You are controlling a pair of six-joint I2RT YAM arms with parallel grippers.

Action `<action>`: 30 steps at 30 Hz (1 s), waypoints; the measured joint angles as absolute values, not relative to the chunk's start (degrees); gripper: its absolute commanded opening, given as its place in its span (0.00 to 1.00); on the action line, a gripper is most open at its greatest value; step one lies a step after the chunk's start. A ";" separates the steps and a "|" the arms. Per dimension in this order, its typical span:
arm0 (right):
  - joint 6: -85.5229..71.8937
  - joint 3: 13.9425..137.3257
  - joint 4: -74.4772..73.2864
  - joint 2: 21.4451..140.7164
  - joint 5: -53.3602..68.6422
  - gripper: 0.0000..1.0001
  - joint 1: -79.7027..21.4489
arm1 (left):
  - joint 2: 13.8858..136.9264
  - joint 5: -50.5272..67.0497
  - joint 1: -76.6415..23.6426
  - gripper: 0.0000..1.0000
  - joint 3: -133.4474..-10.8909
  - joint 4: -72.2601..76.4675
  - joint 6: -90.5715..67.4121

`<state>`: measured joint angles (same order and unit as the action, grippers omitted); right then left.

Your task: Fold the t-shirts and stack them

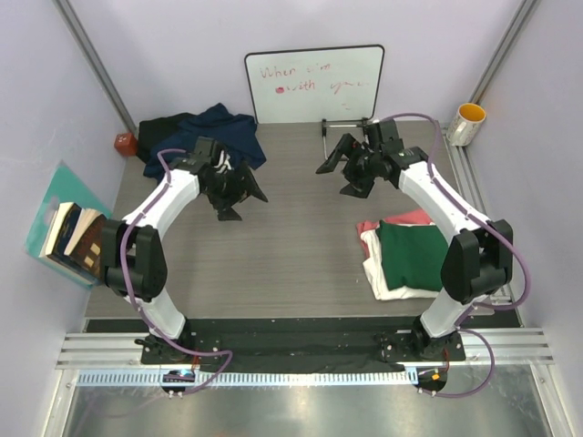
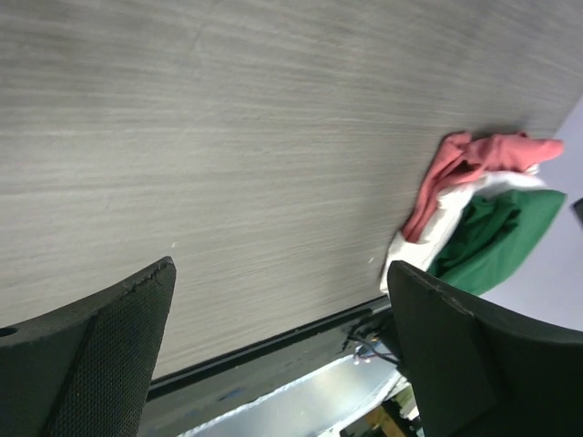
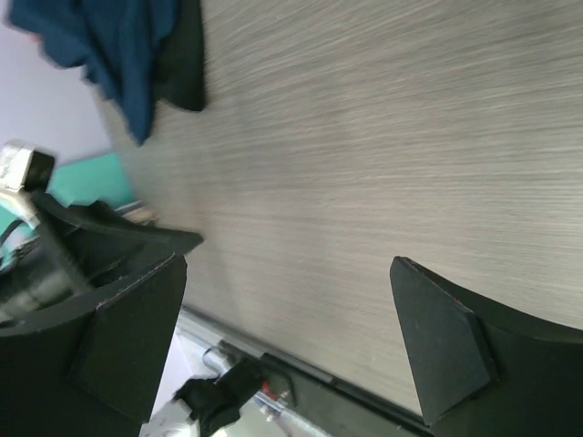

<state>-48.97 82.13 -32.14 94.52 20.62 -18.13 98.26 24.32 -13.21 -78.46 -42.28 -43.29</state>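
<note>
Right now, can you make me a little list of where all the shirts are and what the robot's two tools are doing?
Pile on the right: dark green shirt lying on cream-white shirt, pink-red shirt peeking out at the far edge
Heap at the back left: navy blue shirt and black shirt, both crumpled
Left tool: open, holding nothing, above the table
Right tool: open, holding nothing, above the table
Not yet folded: the navy blue and black shirts

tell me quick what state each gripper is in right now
left gripper: open, holding nothing
right gripper: open, holding nothing
</note>
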 measured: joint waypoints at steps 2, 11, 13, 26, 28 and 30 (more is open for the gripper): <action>-47.79 84.97 -35.31 95.66 16.49 1.00 -19.75 | 97.54 22.59 -13.85 1.00 -78.48 -44.16 -43.33; -42.22 92.75 -38.09 91.72 2.11 1.00 -29.04 | 94.52 17.19 -14.98 1.00 -78.96 -46.87 -45.21; -42.30 92.73 -37.34 91.35 3.33 1.00 -27.22 | 94.52 15.40 -15.55 1.00 -79.90 -47.66 -45.63; -43.48 94.61 -34.76 99.33 11.29 1.00 -20.40 | 99.81 6.92 -10.98 0.92 -94.21 -52.07 -44.29; -43.44 94.61 -36.49 99.92 11.22 1.00 -19.99 | 107.13 3.18 -7.20 0.93 -106.83 -55.27 -42.22; -43.27 94.61 -37.82 99.90 10.98 1.00 -19.35 | 114.65 -0.27 -4.56 0.93 -118.93 -56.23 -39.79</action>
<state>-43.27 94.61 -37.82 99.90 10.98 -19.35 114.65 -0.27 -4.56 -118.93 -56.23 -39.79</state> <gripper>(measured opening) 0.996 0.926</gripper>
